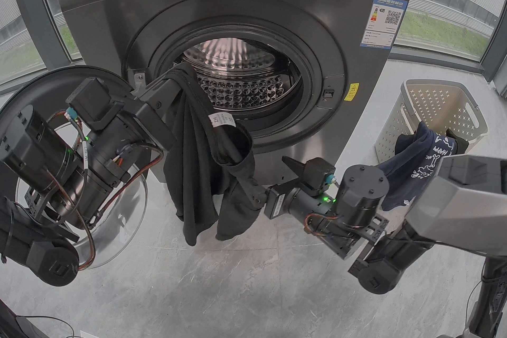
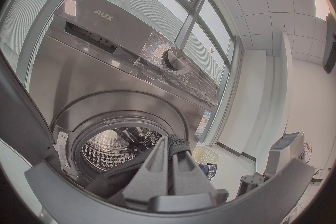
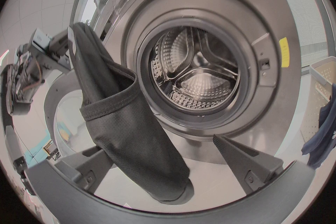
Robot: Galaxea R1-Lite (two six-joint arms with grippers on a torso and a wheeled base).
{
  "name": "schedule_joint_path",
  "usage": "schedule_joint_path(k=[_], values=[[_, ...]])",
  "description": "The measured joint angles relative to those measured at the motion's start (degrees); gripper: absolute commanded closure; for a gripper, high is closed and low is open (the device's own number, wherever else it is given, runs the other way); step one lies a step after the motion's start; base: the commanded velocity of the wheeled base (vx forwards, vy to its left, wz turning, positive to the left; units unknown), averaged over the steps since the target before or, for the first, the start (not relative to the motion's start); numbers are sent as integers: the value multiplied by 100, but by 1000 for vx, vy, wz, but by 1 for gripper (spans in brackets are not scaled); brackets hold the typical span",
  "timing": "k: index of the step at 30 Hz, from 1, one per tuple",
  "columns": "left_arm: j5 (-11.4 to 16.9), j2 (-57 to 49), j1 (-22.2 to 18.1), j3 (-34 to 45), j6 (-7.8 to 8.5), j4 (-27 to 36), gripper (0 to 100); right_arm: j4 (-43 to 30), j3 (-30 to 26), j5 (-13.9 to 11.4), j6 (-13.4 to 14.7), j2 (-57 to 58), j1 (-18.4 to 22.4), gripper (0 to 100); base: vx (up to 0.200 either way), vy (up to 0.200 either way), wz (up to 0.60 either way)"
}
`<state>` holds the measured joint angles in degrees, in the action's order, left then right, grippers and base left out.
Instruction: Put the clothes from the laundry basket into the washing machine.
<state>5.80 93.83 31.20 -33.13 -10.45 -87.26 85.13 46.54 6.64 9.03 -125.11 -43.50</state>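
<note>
The right gripper point(image 1: 269, 178) sits low, at 6 o'clock under the washer's opening. Its fingers are spread wide, and the hem of the black garment point(image 1: 195, 165) hangs between them without being gripped. The left gripper point(image 1: 174, 75) is at 9 o'clock on the opening's rim, its fingers pressed together on the garment's top edge. The cloth hangs from there in front of the washer point(image 1: 338, 38), with most of it below the opening's lip. The door point(image 1: 31, 85) stands open at the left. The drum point(image 1: 237, 75) looks empty.

Risks, as I judge them:
- If the left gripper lets go here, the garment would probably drop to the floor point(image 1: 253, 291), since little of it is over the lip.
- If it is pushed in from the top only, the hanging part could drag or catch on the door seal.

The garment carries a white tag point(image 1: 222, 119). The washer has a blue-and-white label point(image 1: 384, 21) at 2 o'clock of the opening, a yellow sticker point(image 1: 351, 92) at 3 o'clock, and a maker's mark on its top panel. The basket point(image 1: 449, 101) stands at the right with a navy garment point(image 1: 417, 165), printed in white, draped over its rim.
</note>
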Motion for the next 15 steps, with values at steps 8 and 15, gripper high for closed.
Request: schedule_joint_path(k=[8,15], values=[[2,22,55,15,5,-29,100,13,775,-107,-118,-802,-145,0,0,0,0],[5,22,111,23,11,-62,100,11,1324,-235,-200,-1279,-116,0,0,0,0]])
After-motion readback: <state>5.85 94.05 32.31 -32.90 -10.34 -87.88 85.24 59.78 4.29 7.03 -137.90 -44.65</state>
